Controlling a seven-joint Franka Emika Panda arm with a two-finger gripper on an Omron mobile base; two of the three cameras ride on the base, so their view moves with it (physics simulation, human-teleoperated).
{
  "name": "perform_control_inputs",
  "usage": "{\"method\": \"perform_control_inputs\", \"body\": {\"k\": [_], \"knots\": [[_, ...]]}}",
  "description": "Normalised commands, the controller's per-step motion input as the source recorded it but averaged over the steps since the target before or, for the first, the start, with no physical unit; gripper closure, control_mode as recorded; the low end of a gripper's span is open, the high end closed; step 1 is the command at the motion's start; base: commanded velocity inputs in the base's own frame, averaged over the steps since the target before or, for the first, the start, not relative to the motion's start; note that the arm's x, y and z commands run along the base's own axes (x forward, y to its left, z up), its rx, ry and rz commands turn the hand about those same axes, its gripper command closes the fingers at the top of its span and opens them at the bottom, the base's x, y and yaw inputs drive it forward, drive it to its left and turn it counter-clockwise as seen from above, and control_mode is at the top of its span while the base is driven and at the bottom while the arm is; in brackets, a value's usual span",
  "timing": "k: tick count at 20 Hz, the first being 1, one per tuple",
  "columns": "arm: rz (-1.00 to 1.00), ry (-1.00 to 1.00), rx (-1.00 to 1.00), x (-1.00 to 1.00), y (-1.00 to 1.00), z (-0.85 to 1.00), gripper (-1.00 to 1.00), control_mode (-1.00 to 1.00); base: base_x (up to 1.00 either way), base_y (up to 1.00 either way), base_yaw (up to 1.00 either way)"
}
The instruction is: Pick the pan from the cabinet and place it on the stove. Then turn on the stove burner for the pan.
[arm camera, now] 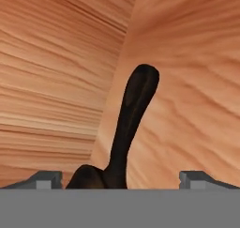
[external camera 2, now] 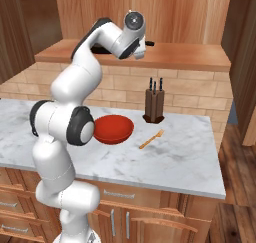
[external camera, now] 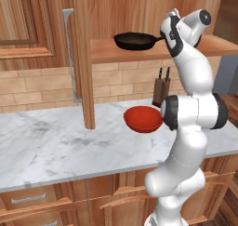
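1. Pan (external camera: 135, 40): round, shallow, dark, on the wooden shelf of the open cabinet (external camera: 148, 50).
2. Gripper (arm camera: 120, 178): jaws spread wide, empty, straddling the pan's long black handle.
3. Glossy red bowl (external camera: 143, 118) on veined marble counter (external camera: 56, 146).

A glossy white arm (external camera: 186, 141) of rounded segments, with dark bands at its joints and a grey disc capping the topmost joint.

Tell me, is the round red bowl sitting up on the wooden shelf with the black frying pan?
No, the round red bowl sits on the white marble counter, below the wooden shelf holding the black frying pan.
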Motion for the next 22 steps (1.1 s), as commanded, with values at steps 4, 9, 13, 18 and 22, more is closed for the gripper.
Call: {"method": "perform_control_inputs", "body": {"k": [4, 9, 13, 18, 22], "knots": [[0.0, 0.01, 0.04, 0.29, 0.0, -0.05, -1.0, -1.0, 0.0, 0.0, 0.0], [0.0, 0.05, 0.02, 0.32, 0.0, -0.16, -1.0, -1.0, 0.0, 0.0, 0.0], [0.0, 0.04, 0.02, 0.22, 0.0, -0.25, -1.0, -1.0, 0.0, 0.0, 0.0], [0.0, 0.01, 0.04, 0.23, 0.0, -0.24, -1.0, -1.0, 0.0, 0.0, 0.0], [0.0, 0.0, 0.04, 0.23, 0.08, -0.27, -1.0, -1.0, 0.0, 0.0, 0.0]]}}
